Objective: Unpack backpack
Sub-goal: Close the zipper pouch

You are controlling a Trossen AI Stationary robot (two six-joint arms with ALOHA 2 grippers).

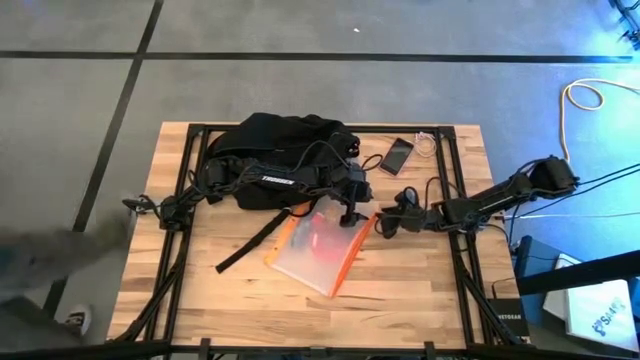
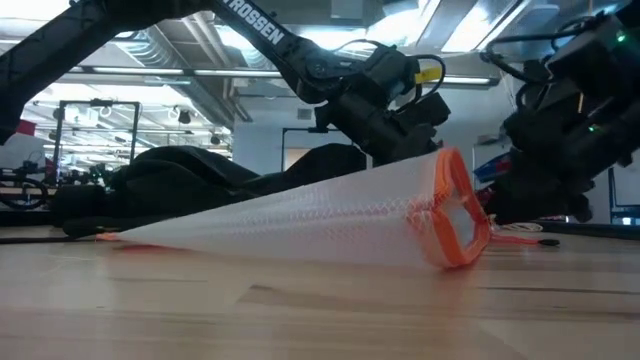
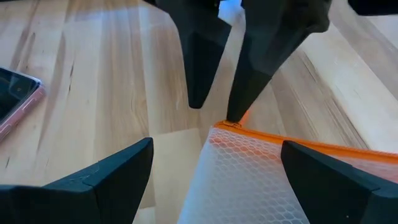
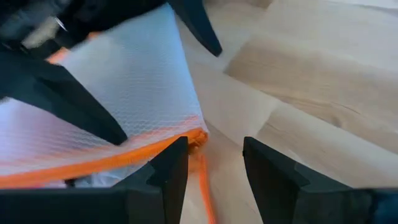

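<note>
The black backpack point(image 1: 285, 160) lies at the table's far middle, and one strap point(image 1: 248, 240) trails toward the near edge. A clear mesh pouch with orange trim point(image 1: 322, 252) lies on the wood in front of it. My left gripper point(image 3: 217, 146) is wide open over the pouch's far right corner, one finger on each side of the mesh. My right gripper point(image 4: 215, 143) is partly open and comes in from the right at the same corner point(image 4: 196, 137). The orange pull cord point(image 4: 205, 186) runs on the table below its gap. My left gripper slants down over the pouch's corner with the mesh point(image 3: 249, 180) between its spread fingers; whether they touch it I cannot tell. My right gripper has one fingertip point(image 3: 239, 106) at the orange corner point(image 3: 227, 126); whether it touches I cannot tell, and nothing is pinched between its fingers.
A phone point(image 1: 397, 155) and a thin white cable point(image 1: 428, 143) lie at the far right, behind the grippers. Bare wood point(image 1: 420, 290) spreads along the near edge and at the near right. A person's shoe point(image 1: 75, 320) shows on the floor beyond the left near corner.
</note>
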